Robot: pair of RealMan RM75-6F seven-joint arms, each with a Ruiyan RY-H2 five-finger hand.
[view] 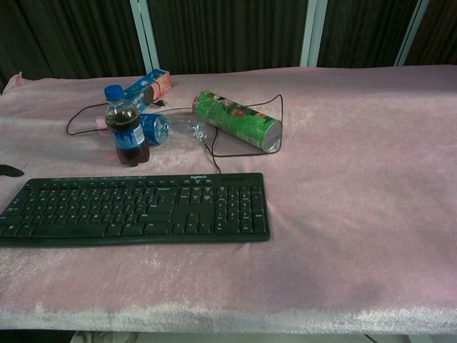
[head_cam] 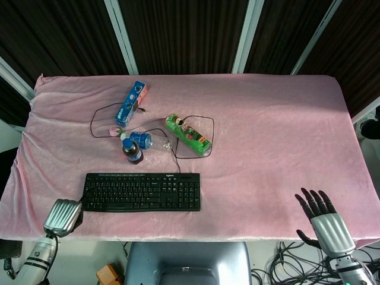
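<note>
Pink velvet cloth covers the table (head_cam: 285,130), with wide bare room across the right half. Black keyboard (head_cam: 141,192) lies near the lower-left edge. Just beside its left end the left hand (head_cam: 61,216) hangs at the table edge, its fingers hidden so I cannot tell their state. At lower right the right hand (head_cam: 323,222) spreads released fingers, holding nothing. Upright cola bottle (head_cam: 132,152) and a lying green canister (head_cam: 188,135) sit upper left.
</note>
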